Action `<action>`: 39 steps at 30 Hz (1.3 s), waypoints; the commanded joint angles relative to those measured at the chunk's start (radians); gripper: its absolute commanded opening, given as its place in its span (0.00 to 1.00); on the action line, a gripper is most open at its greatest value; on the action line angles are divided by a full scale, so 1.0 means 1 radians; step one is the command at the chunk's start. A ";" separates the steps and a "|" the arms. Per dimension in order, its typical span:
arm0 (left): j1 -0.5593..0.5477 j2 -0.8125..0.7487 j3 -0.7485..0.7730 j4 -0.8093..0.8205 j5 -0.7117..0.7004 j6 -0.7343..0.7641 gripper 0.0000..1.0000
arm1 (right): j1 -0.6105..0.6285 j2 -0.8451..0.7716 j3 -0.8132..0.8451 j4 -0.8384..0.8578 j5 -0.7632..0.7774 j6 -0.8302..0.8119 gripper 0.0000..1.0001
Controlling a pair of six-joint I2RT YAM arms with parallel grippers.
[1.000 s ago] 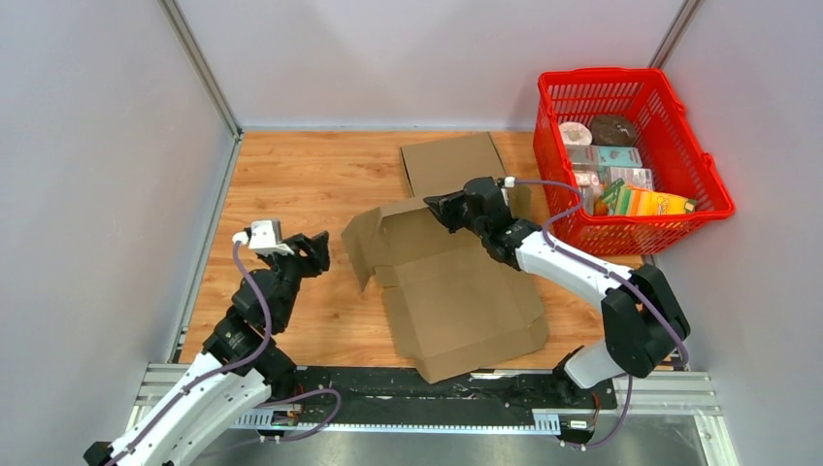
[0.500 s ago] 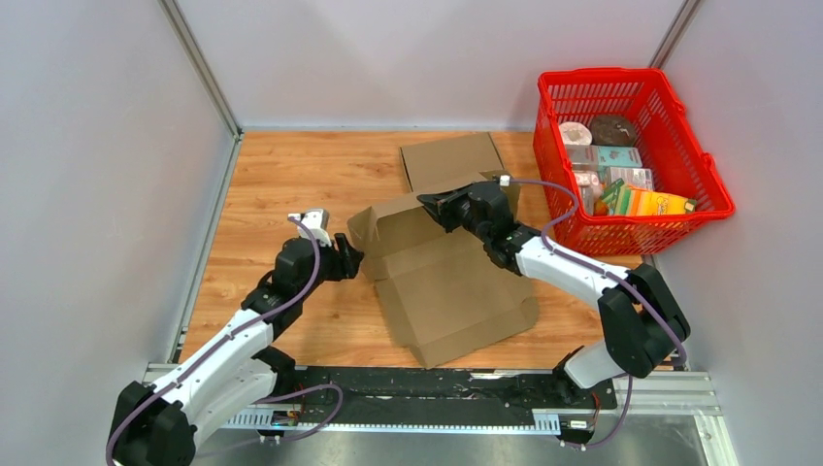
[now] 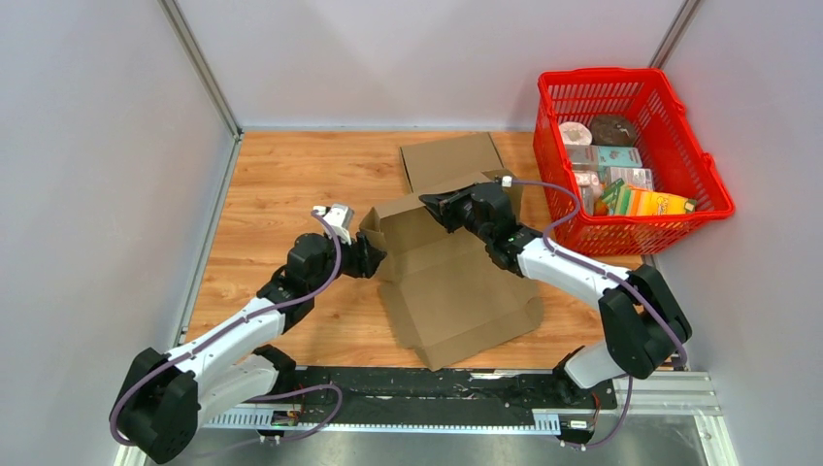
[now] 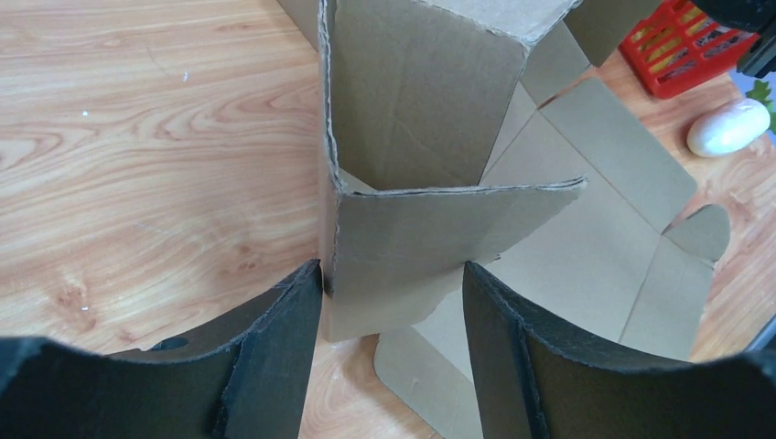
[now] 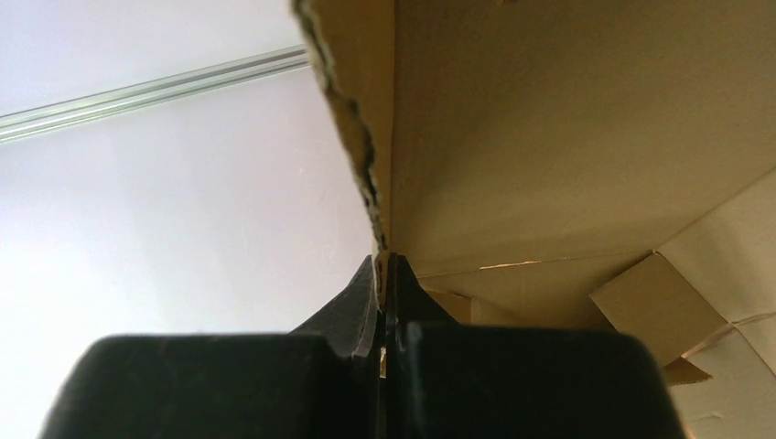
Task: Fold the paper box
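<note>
Tabletop [image 3: 281, 184] of pale wood fills the walled cell. The cardboard box [image 3: 456, 291] lies near its centre, a little toward 3 o'clock. It is unfolded and mostly flat: a broad creased panel runs toward 5 o'clock, one loose panel lies flat toward 12 o'clock, and the walls at the 10 o'clock end stand up into a shallow open corner. A red basket [image 3: 699, 184] packed with groceries sits at 2 o'clock, just beside the box's far edge. Compared with a second ago, the left arm [image 3: 243, 325] has stretched out from 8 o'clock, where its tip hung well apart from the cardboard, and now reaches the box's 9 o'clock side. The side wall there stands more upright than before, and the flat panel's near corner has drawn slightly away from the table's near edge. The right arm [image 3: 573, 272] comes in from 4 o'clock and has barely shifted. The left gripper [image 3: 374, 254] is partly open. From its wrist camera, a raised flap [image 4: 430, 247] with a ragged cut edge stands between the two black fingers [image 4: 274, 338], close to one and with a gap to the other. The right gripper [image 3: 427, 202] is pressed together, pinching the top edge of the standing back wall at 11 o'clock, and its wrist view shows the torn cardboard rim rising straight out of the closed tips [image 5: 382, 265].
</note>
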 commanded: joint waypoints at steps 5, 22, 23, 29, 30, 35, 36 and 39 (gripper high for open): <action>-0.025 0.011 0.037 0.063 -0.006 0.028 0.68 | 0.012 -0.060 -0.013 0.016 0.004 -0.044 0.00; -0.110 0.078 -0.045 0.268 -0.076 -0.007 0.52 | 0.043 -0.075 -0.133 0.054 0.006 -0.182 0.00; -0.135 0.078 -0.046 0.274 -0.104 -0.004 0.55 | 0.043 -0.078 -0.133 0.054 0.006 -0.179 0.00; -0.182 0.040 -0.042 0.232 -0.358 -0.027 0.63 | 0.043 -0.100 -0.086 -0.025 0.029 -0.182 0.00; -0.190 0.035 -0.039 0.219 -0.380 -0.031 0.63 | 0.043 -0.103 -0.081 -0.038 0.035 -0.174 0.00; -0.277 0.054 0.000 0.228 -0.577 0.034 0.57 | 0.064 -0.101 -0.058 -0.124 0.061 -0.121 0.00; -0.299 0.064 0.007 0.247 -0.605 0.056 0.57 | 0.071 -0.097 -0.041 -0.138 0.066 -0.111 0.00; -0.347 0.118 0.018 0.299 -0.699 0.071 0.49 | 0.097 -0.078 -0.024 -0.159 0.075 -0.081 0.00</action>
